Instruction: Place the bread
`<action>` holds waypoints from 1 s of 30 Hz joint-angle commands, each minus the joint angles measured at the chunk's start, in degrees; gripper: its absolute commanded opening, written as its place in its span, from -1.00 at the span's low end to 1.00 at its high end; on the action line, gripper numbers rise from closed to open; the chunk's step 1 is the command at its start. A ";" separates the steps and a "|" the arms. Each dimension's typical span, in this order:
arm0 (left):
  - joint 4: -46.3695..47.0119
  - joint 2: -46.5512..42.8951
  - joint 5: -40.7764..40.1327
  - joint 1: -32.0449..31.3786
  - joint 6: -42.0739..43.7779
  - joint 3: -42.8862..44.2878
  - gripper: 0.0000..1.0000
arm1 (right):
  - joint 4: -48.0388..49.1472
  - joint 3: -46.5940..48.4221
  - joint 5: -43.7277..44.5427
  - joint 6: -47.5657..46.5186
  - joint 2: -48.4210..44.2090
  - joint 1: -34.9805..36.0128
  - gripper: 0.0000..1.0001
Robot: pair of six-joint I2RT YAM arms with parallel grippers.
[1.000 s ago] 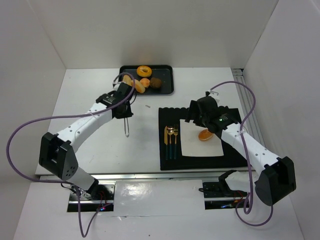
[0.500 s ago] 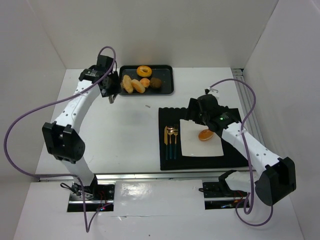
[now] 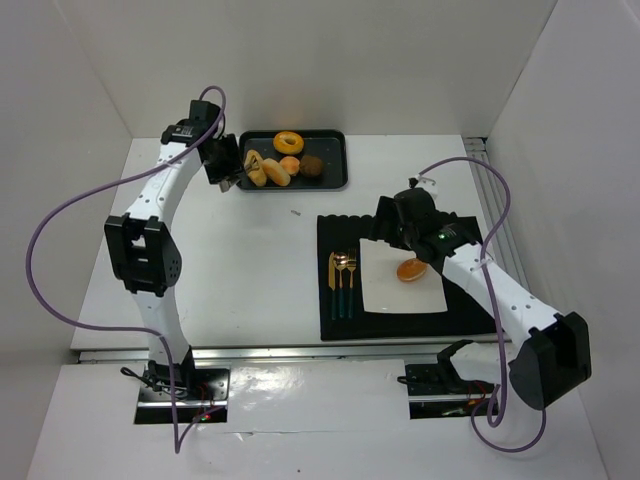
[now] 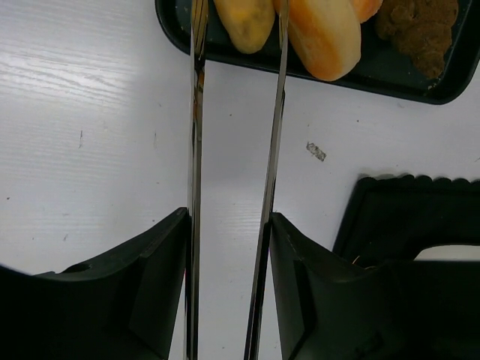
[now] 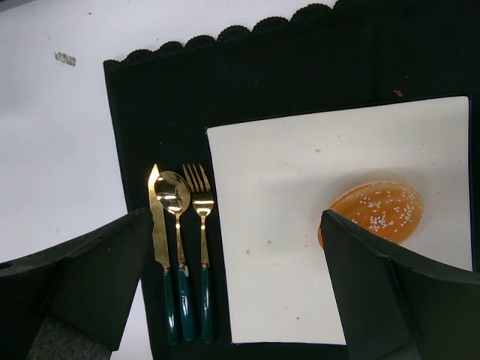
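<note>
Room: white walls [image 3: 300, 60] are boxing in a white table [image 3: 250, 270].
Table: black tray [image 3: 343, 160] sitting at the far edge, white plate [image 3: 385, 290] lying on a black mat [image 3: 340, 225].
Bread: rolls [image 4: 322, 30] lying in the tray, seeded bun [image 3: 411, 270] resting on the plate.
Left tool [image 4: 227, 217]: clamping tongs [image 4: 196, 150], their arms reaching over the tray edge.
Right tool [image 5: 234, 225]: hovering above the plate, fingers wide apart, empty.

walls [image 3: 350, 60]: plain white, three sides | table [image 3: 200, 270]: white | light: even, soft shadows
</note>
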 commanded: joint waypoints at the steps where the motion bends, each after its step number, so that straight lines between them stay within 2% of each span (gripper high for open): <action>1: 1.46 2.42 2.79 0.88 -1.22 3.30 0.14 | 0.89 2.52 0.35 -0.22 0.76 -0.07 1.00; 9: 2.26 3.66 3.31 2.64 -3.15 3.04 0.19 | 0.89 1.99 0.35 -0.22 2.87 -0.07 1.00; 19: 3.57 10.34 6.48 3.69 -3.68 6.37 0.19 | 0.89 2.52 0.35 -0.22 5.16 -0.07 1.00; 22: 3.57 11.66 7.80 4.22 -4.21 7.51 0.03 | 0.89 2.52 0.35 -0.22 5.78 -0.07 1.00; 28: 4.89 7.63 6.50 4.22 -4.73 7.52 -0.49 | 0.89 2.52 0.35 0.31 5.78 0.46 1.00; 30: 4.89 4.03 5.00 4.22 -5.52 6.74 -0.49 | 0.37 2.52 0.35 0.84 5.78 0.46 1.00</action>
